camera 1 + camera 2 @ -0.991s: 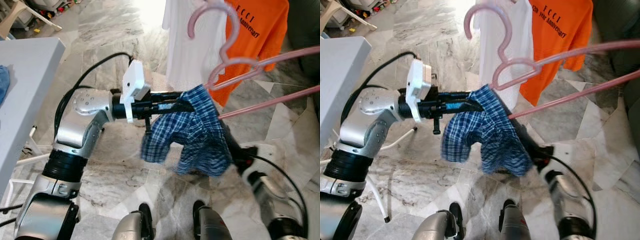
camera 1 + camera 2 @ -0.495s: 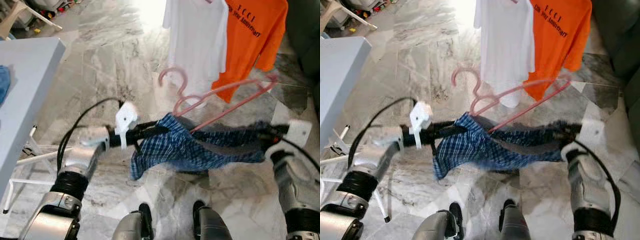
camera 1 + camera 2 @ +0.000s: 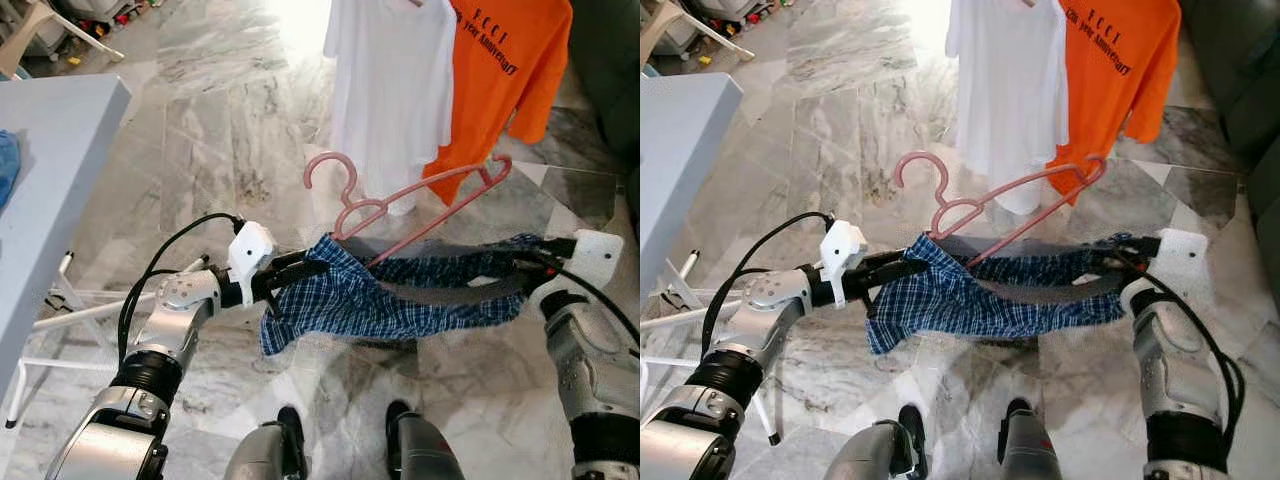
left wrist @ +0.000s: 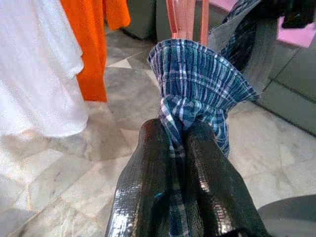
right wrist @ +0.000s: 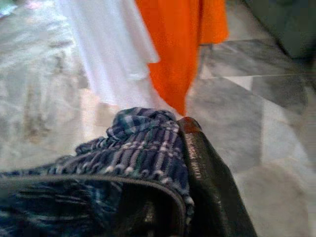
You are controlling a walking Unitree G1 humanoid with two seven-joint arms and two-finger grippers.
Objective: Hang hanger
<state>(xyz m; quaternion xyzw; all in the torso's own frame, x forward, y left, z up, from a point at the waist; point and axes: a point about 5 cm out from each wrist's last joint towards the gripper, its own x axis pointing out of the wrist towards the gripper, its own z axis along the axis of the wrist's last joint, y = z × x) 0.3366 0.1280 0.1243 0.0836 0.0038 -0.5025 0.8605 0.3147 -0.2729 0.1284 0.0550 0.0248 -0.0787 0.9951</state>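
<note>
1. Head views: the left gripper [image 3: 305, 268] pinches one end of the blue plaid cotton shorts [image 3: 400, 300], the right gripper [image 3: 535, 257] the other, stretching them level between both arms. The pink plastic hanger [image 3: 400, 205] sits threaded in the waistband, hook toward the left gripper, long bar slanting up toward the hanging white T-shirt [image 3: 390, 90] and orange T-shirt [image 3: 505, 80].
2. Left wrist view: the black fingers [image 4: 148, 187] are clamped on bunched plaid, hanger stem just beyond.
3. Right wrist view: the fingers [image 5: 207, 182] are closed over the folded waistband. The left arm looks nearer the hook for lifting.
</note>
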